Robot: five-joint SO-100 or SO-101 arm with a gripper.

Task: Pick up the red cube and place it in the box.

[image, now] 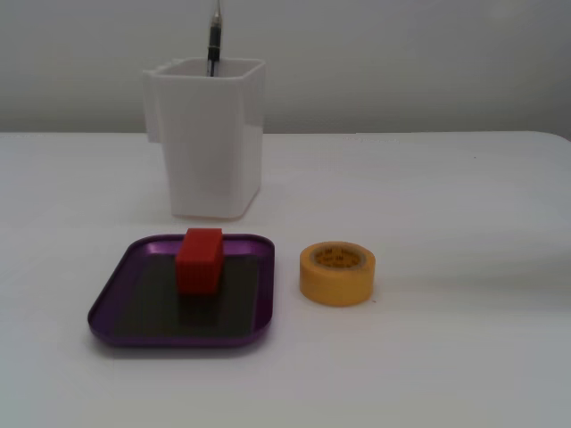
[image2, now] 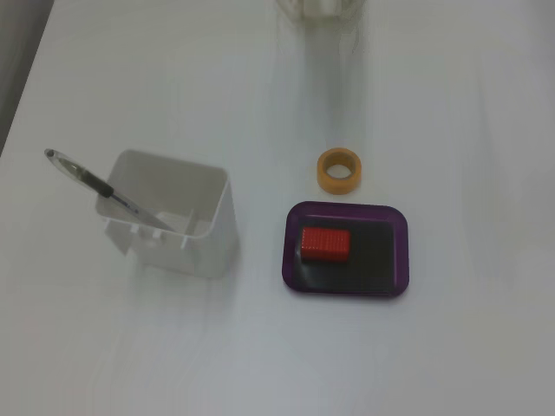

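The red cube (image: 199,259) (image2: 325,243) lies inside the box (image: 116,290) (image2: 390,260), a shallow purple tray with a dark floor. In both fixed views it rests toward the tray's end nearest the white container. Only a white sliver of the gripper sits at the top edge of a fixed view.
A tall white plastic container (image: 207,138) (image2: 173,217) holding a pen (image2: 95,184) stands beside the tray. A yellow tape roll (image: 336,273) (image2: 338,170) sits on the white table just past the tray's other side.
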